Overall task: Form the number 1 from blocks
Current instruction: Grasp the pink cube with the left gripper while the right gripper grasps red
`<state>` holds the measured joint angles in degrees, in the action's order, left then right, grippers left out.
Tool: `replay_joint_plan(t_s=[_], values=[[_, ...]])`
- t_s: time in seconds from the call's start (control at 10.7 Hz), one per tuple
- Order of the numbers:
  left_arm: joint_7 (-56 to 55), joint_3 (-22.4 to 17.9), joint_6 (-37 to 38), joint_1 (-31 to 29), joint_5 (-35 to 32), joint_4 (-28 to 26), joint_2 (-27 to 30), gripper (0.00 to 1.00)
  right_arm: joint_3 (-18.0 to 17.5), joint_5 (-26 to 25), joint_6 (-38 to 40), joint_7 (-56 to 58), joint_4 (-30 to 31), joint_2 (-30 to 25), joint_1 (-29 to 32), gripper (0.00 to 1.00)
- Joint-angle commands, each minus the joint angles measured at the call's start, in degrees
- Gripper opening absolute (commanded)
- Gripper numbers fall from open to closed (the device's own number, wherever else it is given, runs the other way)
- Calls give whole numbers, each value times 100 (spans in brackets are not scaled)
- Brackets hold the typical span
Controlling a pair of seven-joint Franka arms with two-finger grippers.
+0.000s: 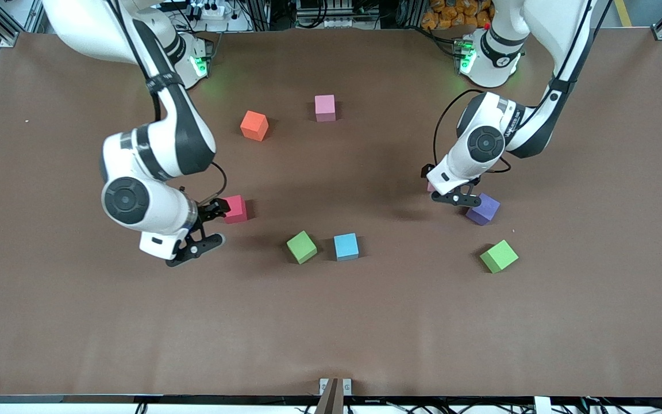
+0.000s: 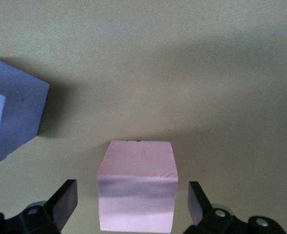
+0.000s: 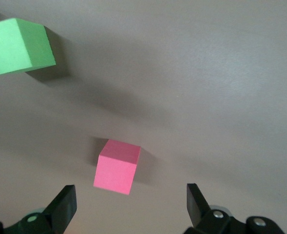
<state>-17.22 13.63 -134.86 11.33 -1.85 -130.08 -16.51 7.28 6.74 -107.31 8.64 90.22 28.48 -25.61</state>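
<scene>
Front view: eight blocks scattered, no "1" formed yet. Right gripper (image 1: 207,229) hangs high above the red block (image 1: 234,208), fingers spread wide, holding nothing. Left gripper (image 1: 451,194) sits over a pink block (image 1: 431,186), mostly hidden, w/ the purple block (image 1: 482,209) at approx 4 o'clock, close. Orange block (image 1: 254,125) and second pink block (image 1: 325,107) lie farthest from the camera; green block (image 1: 301,246), light blue block (image 1: 346,246) and second green block (image 1: 499,256) nearest.

Left wrist view: jaws wide, pink block (image 2: 137,192) between them, untouched. Purple block (image 2: 14,116) at 10 o'clock. Risk: descent slightly off, a finger nudges purple.

Right wrist view: jaws wide, red block (image 3: 116,166) rotated and off-centre. Risk: closing w/o aligning twists it or pushes it out.
</scene>
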Motion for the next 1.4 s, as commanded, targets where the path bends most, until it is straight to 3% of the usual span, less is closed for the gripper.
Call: replay_joint_plan(t_s=[0.0, 0.09, 0.19, 0.28, 0.47, 0.56, 0.84, 1.31], values=[[-369, 35, -328, 1, -149, -122, -167, 100, 46, 21, -421, -249, 591, -229, -260, 100], [-466, 43, -513, 1, -157, -202, -212, 97, 46, 21, -491, -257, 706, -238, -269, 100], [-536, 61, -532, 1, -149, -194, -238, 70, 46, 21, -553, -257, 803, -238, -269, 100], [-554, 70, -541, 1, -157, -202, -265, 58, 37, 29, -675, -257, 943, -238, -269, 100], [-572, 79, -550, 1, -140, -194, -309, 0, 37, 29, -1026, -257, 1320, -343, -287, 100], [-564, 105, -550, 9, -149, -185, -265, 0, 37, 29, -1211, -257, 1496, -387, -322, 100], [-1403, 911, -524, 262, -140, 235, -247, 0, 37, 47, -1634, -257, 1849, -405, -322, 100], [-2731, 887, -524, 1651, 1, 1325, -782, 0, 11, 91, -2074, -266, 2139, -361, -331, 100]])
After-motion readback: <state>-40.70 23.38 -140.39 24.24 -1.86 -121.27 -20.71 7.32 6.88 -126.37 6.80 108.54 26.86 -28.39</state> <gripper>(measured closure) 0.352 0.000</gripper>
